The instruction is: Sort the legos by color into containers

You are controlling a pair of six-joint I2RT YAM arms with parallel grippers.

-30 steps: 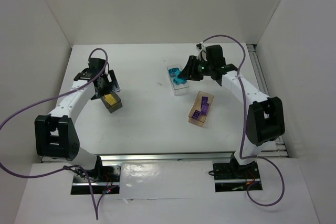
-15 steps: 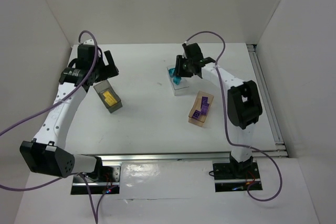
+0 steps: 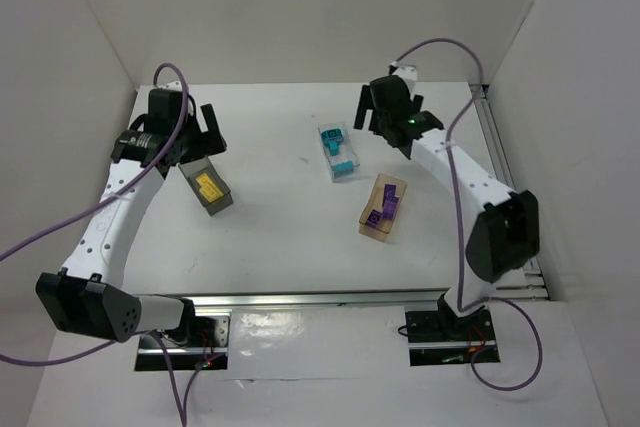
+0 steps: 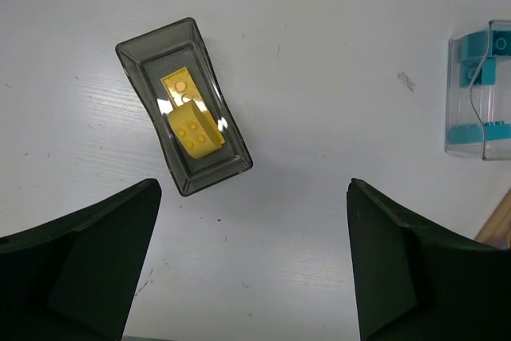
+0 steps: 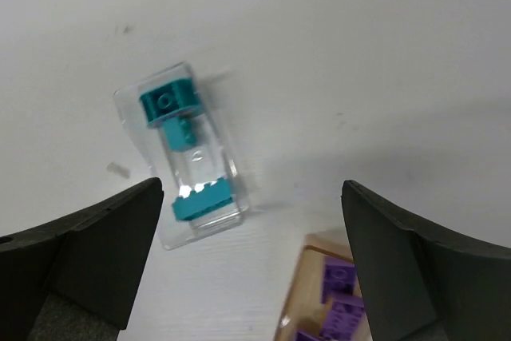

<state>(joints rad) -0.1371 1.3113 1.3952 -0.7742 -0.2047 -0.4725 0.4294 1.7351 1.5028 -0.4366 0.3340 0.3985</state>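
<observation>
Table [image 3: 280,247] carries three bins. No loose brick shows on it in any view, though ground under the arms is hidden.

Left gripper [image 4: 253,193] hangs above the far-left area, fingers wide apart, nothing between them. Right gripper [image 5: 252,189] hangs over the far-centre area, fingers likewise wide apart and empty.

Dark grey bin [image 4: 150,109] sits just below the left gripper and holds the yellow bricks [image 4: 194,125], one overlapping the other. Clear bin [image 5: 206,167] sits below the right gripper with teal bricks [image 5: 168,103] at both ends. Tan bin [image 3: 373,230] lies nearer the bases, well apart from the grey bin, and holds the purple bricks [image 3: 384,209].

Assessment: sorting appears complete, each colour in its own bin. The step in hand is judged to be withdrawal and a final check. To do it well, raise each arm straight up before swinging home, keep the fingers spread and above the bin rims, and avoid brushing the light bins, which would slide easily.

Orientation, top view: the grey and clear bins have long axes running far-left to near-right. The tan bin's axis runs the opposite diagonal, near-left to far-right. The upper yellow brick lies roughly along its bin's length, studs up.
</observation>
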